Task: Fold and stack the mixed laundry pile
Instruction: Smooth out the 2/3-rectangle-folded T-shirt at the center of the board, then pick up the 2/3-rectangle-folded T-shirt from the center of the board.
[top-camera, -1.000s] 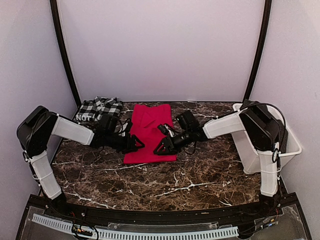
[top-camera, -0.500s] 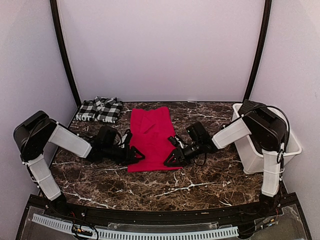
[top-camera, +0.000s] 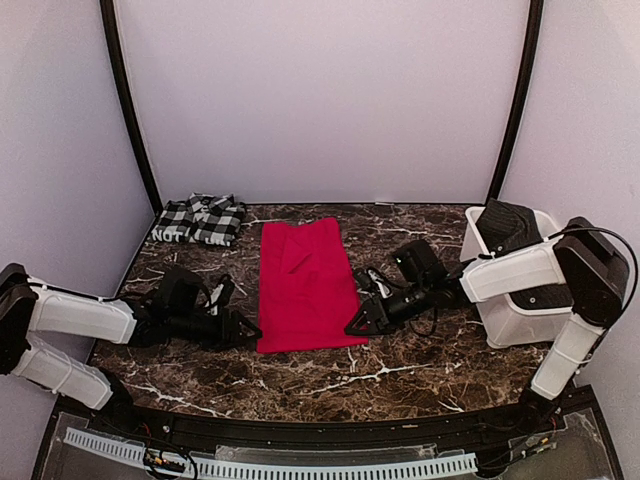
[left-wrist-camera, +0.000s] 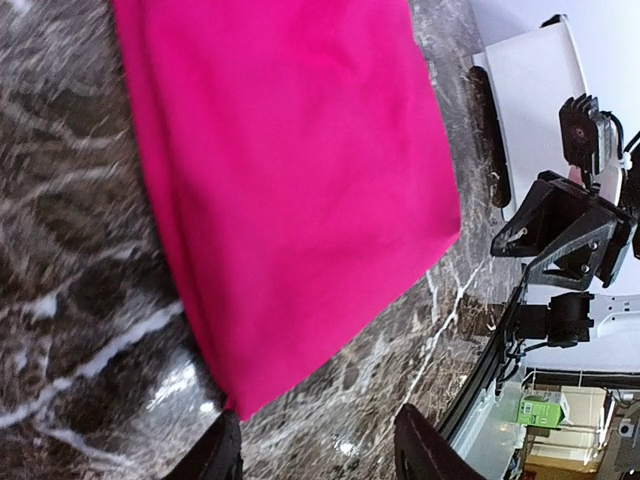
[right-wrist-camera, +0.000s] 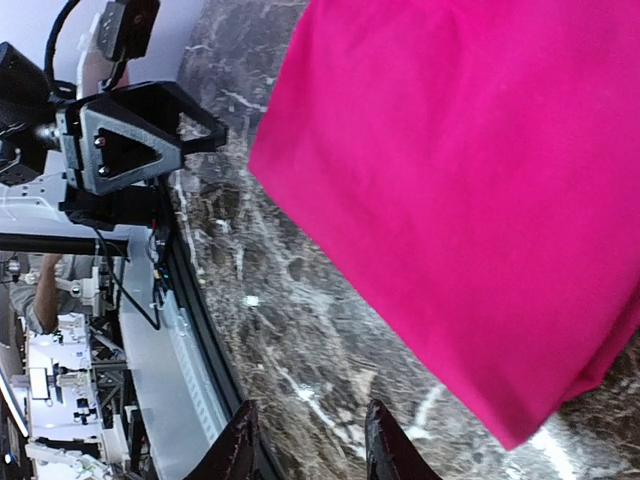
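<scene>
The red garment (top-camera: 303, 285) lies flat, a smooth long rectangle, with the left gripper (top-camera: 252, 331) and right gripper (top-camera: 354, 327) beside its near corners, jaws apart and empty.

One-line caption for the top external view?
Red garment spread on marble table, left pincer and right pincer open beside its near corners; checked garment back left, white bin right.

Dark brown marble-pattern tabletop (top-camera: 400, 370), white veins. Plain pale walls (top-camera: 320, 100) on three sides, black poles (top-camera: 125, 100) at back corners.
</scene>
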